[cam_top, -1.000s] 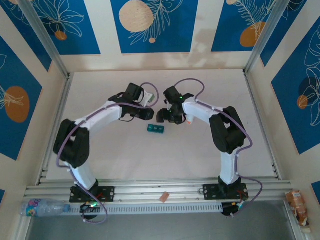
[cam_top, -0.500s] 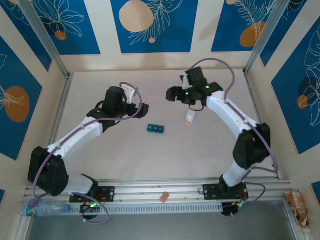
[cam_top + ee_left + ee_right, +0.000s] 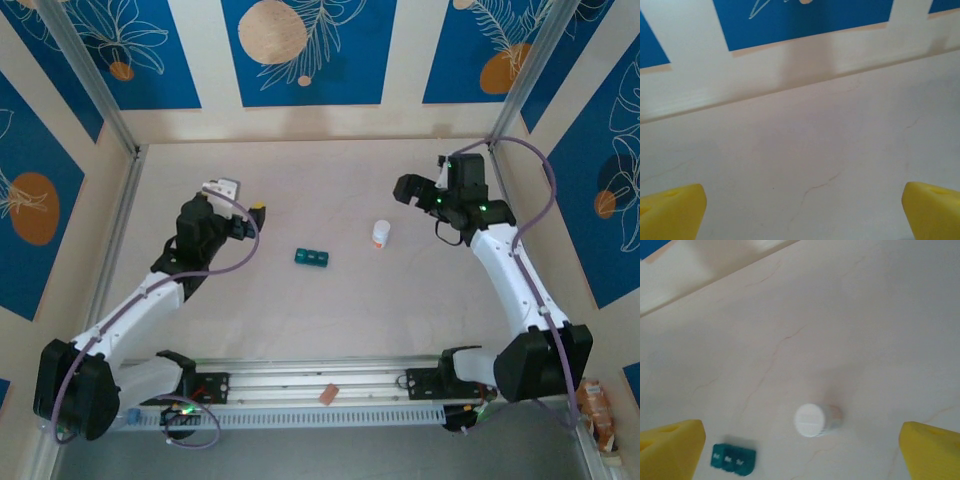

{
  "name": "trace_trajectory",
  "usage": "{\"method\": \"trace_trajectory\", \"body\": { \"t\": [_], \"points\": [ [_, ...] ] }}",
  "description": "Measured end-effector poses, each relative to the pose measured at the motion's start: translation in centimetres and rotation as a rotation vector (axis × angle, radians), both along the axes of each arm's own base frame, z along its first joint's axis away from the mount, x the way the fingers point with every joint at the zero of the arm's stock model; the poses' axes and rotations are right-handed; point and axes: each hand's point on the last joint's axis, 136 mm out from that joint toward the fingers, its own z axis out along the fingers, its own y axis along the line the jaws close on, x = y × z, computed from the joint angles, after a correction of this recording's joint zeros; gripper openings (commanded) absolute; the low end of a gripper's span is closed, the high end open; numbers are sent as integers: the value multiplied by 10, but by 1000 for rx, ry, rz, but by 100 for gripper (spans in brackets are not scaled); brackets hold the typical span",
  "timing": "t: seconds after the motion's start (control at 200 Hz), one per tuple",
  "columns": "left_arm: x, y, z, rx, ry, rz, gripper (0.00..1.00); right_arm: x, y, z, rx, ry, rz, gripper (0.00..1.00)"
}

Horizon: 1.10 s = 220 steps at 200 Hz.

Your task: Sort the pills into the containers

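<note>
Containers (image 3: 312, 258) sit on table (image 3: 300, 320) (contents indiscernible), white bottle (image 3: 381, 234) nearby.

bright, soft, even light, with no glare in the top view. the pale cream tabletop (image 3: 815, 150) is sharp enough to show hairline cracks. the small dark teal-green plastic strip of three compartments (image 3: 733, 458) throws only a thin, soft shadow. both wrist views look mildly hazy.

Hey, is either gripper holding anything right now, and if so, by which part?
Nothing is held. Left gripper and right gripper are both open and empty; the white bottle and teal container strip sit free.
</note>
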Motion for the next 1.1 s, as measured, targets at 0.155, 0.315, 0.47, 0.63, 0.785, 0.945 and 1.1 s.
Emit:
{"method": "trace_trajectory", "body": {
  "t": [0.155,0.315,0.47,0.63,0.785,0.945,1.1],
  "points": [
    [-3,22,-18,10,-37,57,100,4,-40,-11,-19,-17,-129,99],
    [-4,50,-42,33,-30,132,100,3,-65,-45,-77,-20,-212,99],
    [-2,68,-60,51,-13,175,100,3,-75,-62,-128,-32,-234,99],
    [-3,69,-82,83,7,170,100,7,-83,-74,-155,-79,-244,99],
    [-5,70,-103,95,21,167,100,4,-84,-93,-178,-99,-231,99],
    [-5,70,-101,95,-3,166,100,6,-84,-105,-195,-124,-212,99],
    [-3,69,-96,119,-30,157,100,10,-79,-114,-206,-148,-180,99]
  ]
}}
